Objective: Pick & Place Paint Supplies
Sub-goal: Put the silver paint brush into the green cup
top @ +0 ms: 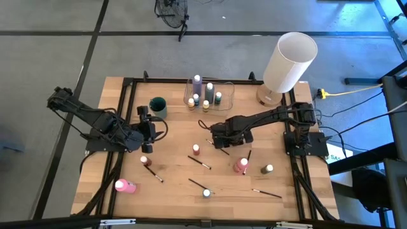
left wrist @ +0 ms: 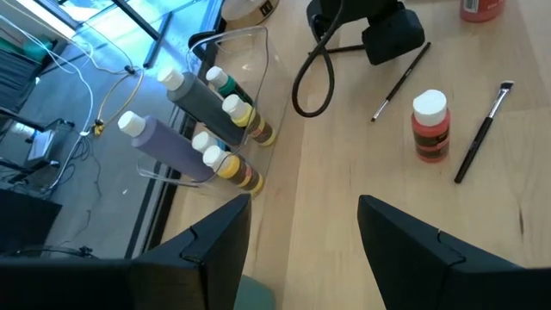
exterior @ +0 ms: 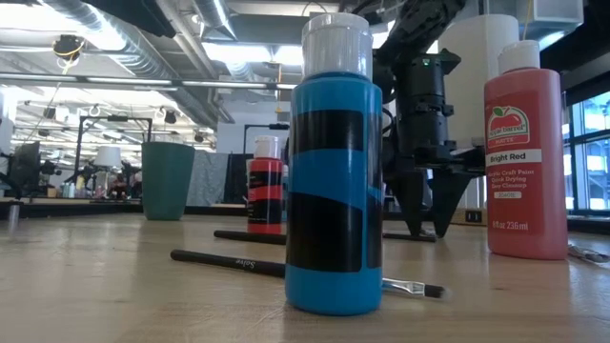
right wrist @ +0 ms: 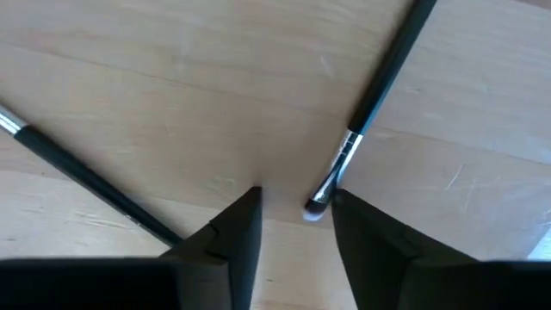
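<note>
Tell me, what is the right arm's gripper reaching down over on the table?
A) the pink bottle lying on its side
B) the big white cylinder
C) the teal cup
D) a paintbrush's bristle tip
D: the right wrist view shows the right gripper down at the wood with its fingers either side of the paintbrush tip, not yet closed on it.

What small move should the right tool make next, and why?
Probably finish closing, then lift. In the right wrist view the right tool is down at the table with the bristle tip of a brush between its fingers, which are not yet clamped on it. The brush lies flat on the wood. The grip is near one end, so lifting slowly seems wise.
</note>
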Robot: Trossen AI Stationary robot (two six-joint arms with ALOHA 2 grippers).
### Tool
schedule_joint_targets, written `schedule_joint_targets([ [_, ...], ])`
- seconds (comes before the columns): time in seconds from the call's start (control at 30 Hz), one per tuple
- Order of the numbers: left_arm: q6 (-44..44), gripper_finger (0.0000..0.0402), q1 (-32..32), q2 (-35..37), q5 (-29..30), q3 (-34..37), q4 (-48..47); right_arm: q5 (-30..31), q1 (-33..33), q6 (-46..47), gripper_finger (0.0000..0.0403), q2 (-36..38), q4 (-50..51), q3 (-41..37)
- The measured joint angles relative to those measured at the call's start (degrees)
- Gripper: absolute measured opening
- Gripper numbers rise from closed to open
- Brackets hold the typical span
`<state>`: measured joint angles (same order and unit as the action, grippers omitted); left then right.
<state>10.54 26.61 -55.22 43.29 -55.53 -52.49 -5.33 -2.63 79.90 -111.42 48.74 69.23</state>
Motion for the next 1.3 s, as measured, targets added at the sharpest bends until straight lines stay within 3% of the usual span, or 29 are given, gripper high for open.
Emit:
schedule_joint_targets([
  [0.4,0.94,0.0210,-0.02,-0.02,2.65,4.43,0.38,0.43,-0.11,-0.85,0.0068,-0.04,-0.08,-0.04],
  [1.3,1.78,0.0210,-0.02,-0.01,2.96,4.44,0.39,1.93,-0.56,-1.29,0.0003,-0.07,0.60,-0.06],
])
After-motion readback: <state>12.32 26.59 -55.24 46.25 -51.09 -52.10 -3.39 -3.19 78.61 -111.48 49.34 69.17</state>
